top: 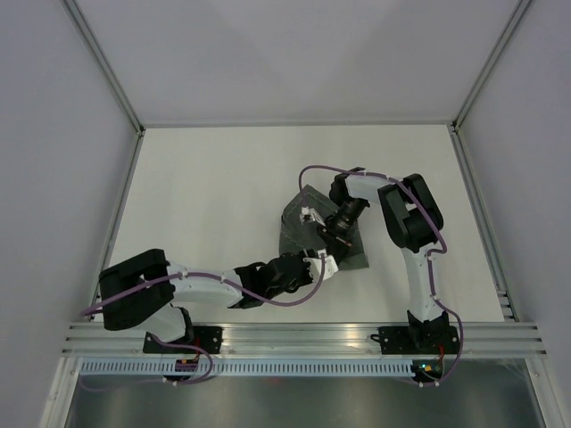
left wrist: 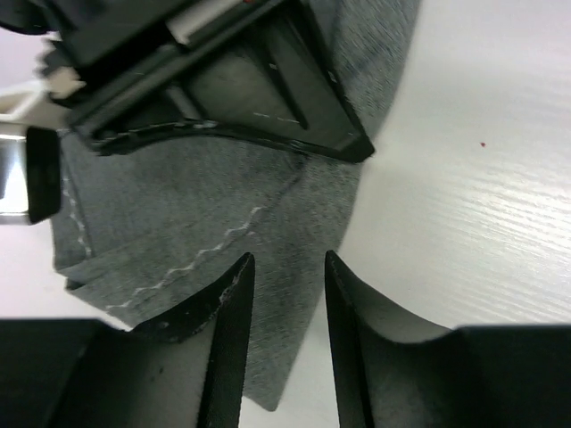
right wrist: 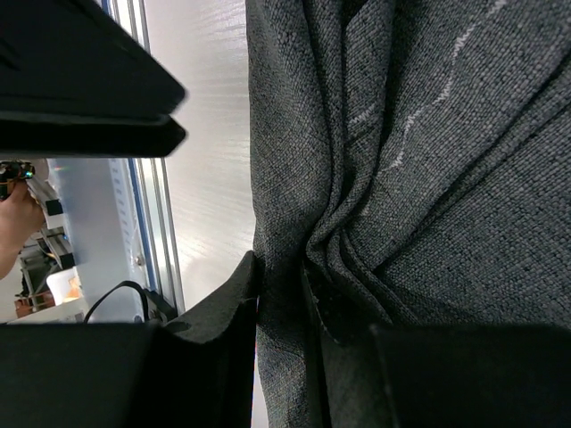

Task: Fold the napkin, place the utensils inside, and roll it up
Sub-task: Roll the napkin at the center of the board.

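The napkin (top: 294, 234), a dark grey cloth with a light stitched line, lies bunched on the white table right of centre. My right gripper (top: 328, 234) is shut on a gathered fold of it; the cloth (right wrist: 446, 178) creases into the right gripper (right wrist: 285, 290). My left gripper (top: 323, 264) is at the napkin's near edge, its jaws open. In the left wrist view the cloth's edge (left wrist: 178, 214) lies flat between and beyond the left gripper (left wrist: 285, 276). The right gripper's body (left wrist: 223, 80) is just above it. No utensils are in view.
The white table (top: 223, 178) is bounded by grey walls at the left, back and right. An aluminium rail (top: 303, 339) runs along the near edge and also shows in the right wrist view (right wrist: 147, 178). The left gripper's body (right wrist: 80, 89) is close beside the right gripper.
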Motion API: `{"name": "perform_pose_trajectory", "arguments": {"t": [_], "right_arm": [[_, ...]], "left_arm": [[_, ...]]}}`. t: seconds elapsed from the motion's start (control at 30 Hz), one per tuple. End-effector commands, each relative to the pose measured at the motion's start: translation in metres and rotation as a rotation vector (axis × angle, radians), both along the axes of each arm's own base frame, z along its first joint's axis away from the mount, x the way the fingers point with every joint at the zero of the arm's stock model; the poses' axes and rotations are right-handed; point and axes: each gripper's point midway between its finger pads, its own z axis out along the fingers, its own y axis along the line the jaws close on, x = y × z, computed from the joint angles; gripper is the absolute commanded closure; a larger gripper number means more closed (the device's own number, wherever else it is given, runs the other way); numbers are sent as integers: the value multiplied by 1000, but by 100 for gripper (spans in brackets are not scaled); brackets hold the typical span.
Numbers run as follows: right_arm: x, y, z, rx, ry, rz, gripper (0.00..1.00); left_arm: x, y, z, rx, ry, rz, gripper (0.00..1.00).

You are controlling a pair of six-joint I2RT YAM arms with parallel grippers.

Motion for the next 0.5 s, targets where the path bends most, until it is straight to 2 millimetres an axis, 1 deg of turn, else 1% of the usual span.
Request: {"name": "perform_pose_trajectory", "arguments": {"t": [0.0, 0.07, 0.2, 0.47], "right_arm": [[16, -20, -53, -80, -116, 97, 88], [16, -20, -54, -83, -115, 97, 87], [15, -22, -56, -90, -105, 95, 88], [17, -26, -57, -98, -100, 89, 88]], "left_arm": [[3, -27, 16, -26, -90, -47, 56], [2, -32, 5, -10, -80, -61, 55], [2, -41, -6, -4, -80, -89, 54], [0, -54, -23, 1, -62, -118, 53]]}}
